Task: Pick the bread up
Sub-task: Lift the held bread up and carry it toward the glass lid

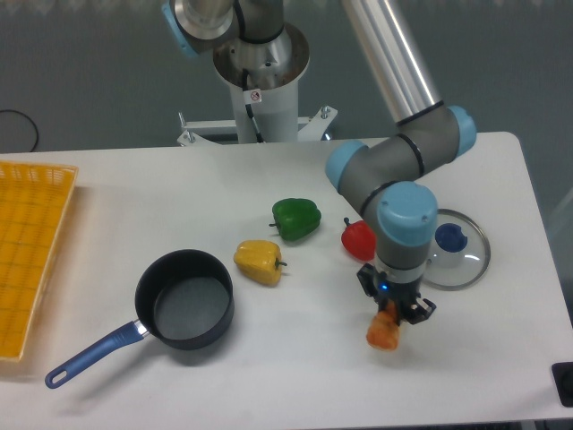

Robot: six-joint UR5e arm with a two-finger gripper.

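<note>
Pointing straight down, my gripper (395, 315) has its two fingers closed around the top of the bread (383, 332), which sits at the near right part of the white table (295, 367). I cannot tell whether the bread rests on the surface or hangs just above it. A red pepper (357, 239) lies just behind my wrist, partly hidden by it, and a glass lid (458, 251) with a blue knob lies to the right of that. Further left are a green pepper (296, 218) and a yellow pepper (259, 261), near each other. A dark pot (184, 299) with a blue handle stands left of the yellow pepper, and a yellow basket (29, 242) sits at the table's left edge.
</note>
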